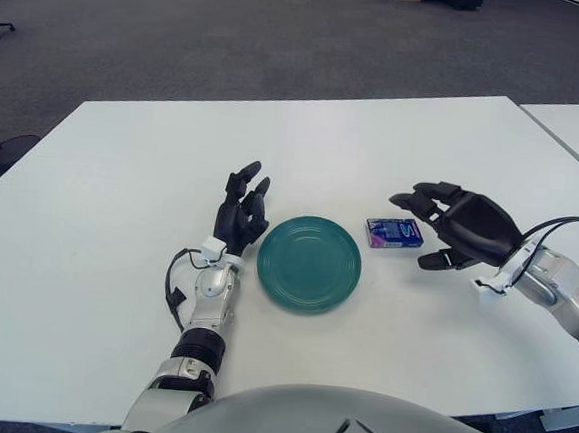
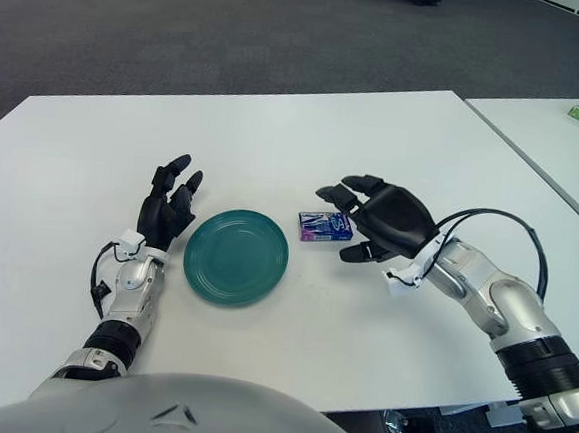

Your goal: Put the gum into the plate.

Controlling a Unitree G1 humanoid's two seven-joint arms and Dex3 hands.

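- The white surface (image 1: 109, 212) carries everything, with grey carpet beyond its far edge
- The teal plate (image 1: 310, 262) lies flat near the front middle, nothing in it
- The right hand (image 1: 461, 226) hovers just right of the gum, palm toward it, fingers (image 1: 417, 201) spread wide and reaching over the pack's right end, thumb low beside it; it holds nothing
- The left hand (image 1: 242, 213) shows just left of the plate, fingers relaxed and pointing away from the robot, holding nothing
- The gum (image 1: 394, 233), a small blue-and-purple pack, lies flat on the surface just right of the plate, not touching it
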